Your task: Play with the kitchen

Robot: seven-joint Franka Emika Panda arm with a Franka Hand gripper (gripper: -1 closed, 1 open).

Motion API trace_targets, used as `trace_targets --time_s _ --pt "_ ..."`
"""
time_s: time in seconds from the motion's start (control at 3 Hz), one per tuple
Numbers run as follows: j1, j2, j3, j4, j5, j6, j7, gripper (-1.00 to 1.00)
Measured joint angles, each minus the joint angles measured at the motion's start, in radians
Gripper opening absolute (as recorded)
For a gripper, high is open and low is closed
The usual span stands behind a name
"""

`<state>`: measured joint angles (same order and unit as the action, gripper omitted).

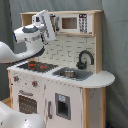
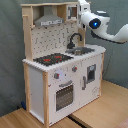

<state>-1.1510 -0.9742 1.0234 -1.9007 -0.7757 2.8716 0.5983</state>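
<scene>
The kitchen (image 1: 65, 95) is a white and light-wood toy unit that fills both exterior views. Its black stovetop (image 1: 37, 65) with red rings lies beside the sink (image 1: 70, 74) and black tap (image 1: 84, 59). Two knobs (image 1: 35, 83) sit above the oven door (image 1: 27, 102), and the microwave (image 1: 77, 22) is at the top. The grey hood (image 2: 48, 20), stovetop (image 2: 52, 59), tap (image 2: 75, 40) and oven door (image 2: 64, 95) also show in the second exterior view. My gripper (image 1: 50, 23) hangs high above the stovetop at upper-shelf height, next to the microwave. In the second exterior view the gripper (image 2: 81, 9) covers only the right part of the microwave.
A grey curtain (image 1: 117, 45) hangs behind the kitchen. The unit stands on a wooden tabletop (image 2: 105, 107). A white part of the arm (image 1: 15, 117) bulges at the first exterior view's lower left. The right cupboard door carries a dark dispenser panel (image 1: 62, 106).
</scene>
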Motion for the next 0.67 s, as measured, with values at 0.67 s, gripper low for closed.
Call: trace_targets --time_s 0.67 --pt "0.144 -0.022 -0.036 -0.054 0.0 -0.125 -0.03 1.0"
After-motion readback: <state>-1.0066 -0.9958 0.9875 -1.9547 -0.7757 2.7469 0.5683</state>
